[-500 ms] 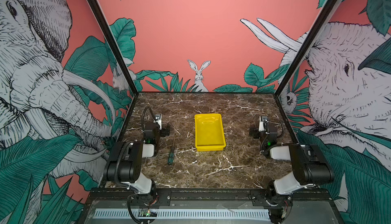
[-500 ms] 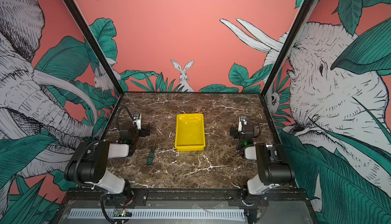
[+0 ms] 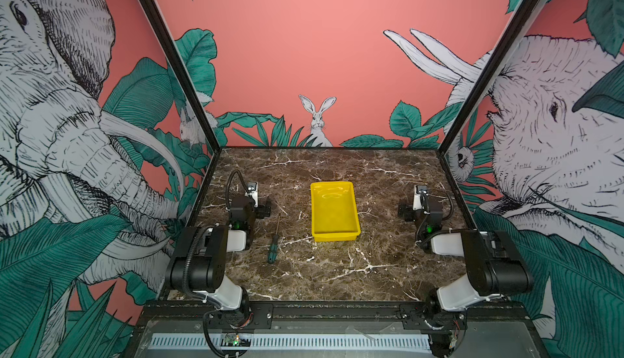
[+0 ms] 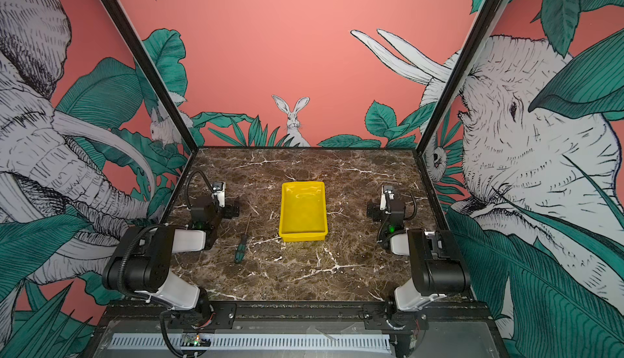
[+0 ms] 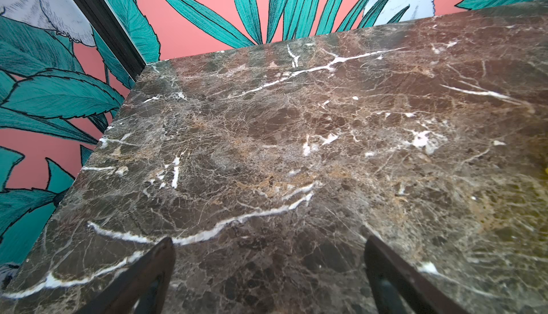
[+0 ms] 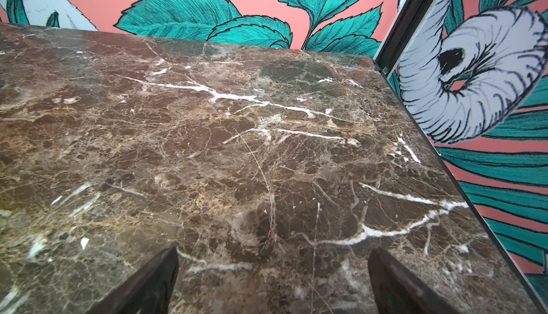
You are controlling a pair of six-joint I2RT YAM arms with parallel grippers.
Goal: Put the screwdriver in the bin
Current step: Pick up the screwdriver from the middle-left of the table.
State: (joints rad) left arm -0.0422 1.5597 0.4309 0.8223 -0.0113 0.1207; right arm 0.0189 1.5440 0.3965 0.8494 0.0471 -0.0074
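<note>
So the screwdriver is just lying flat on the table, outside the bin. It shows in both top views, sitting between the left arm and the bin, closer to the arm's side and touching neither. The green and black handle points toward the robot's base and the thin shaft runs away toward the back wall, pretty much parallel to the bin's long side.

The bin is bright yellow, sits about mid-table, and its glossy inside is bare.

The left end effector is wide open. In the left wrist view the two dark fingers stand well apart with only brown marble between them, so it's holding nothing. It sits low over the table, off to the left of the screwdriver's shaft tip in a top view.

Same deal for the right end effector: its fingers are spread and nothing is gripped. It's parked on the far side of the bin, well away from the screwdriver.

Neither wrist view has the screwdriver in it.
</note>
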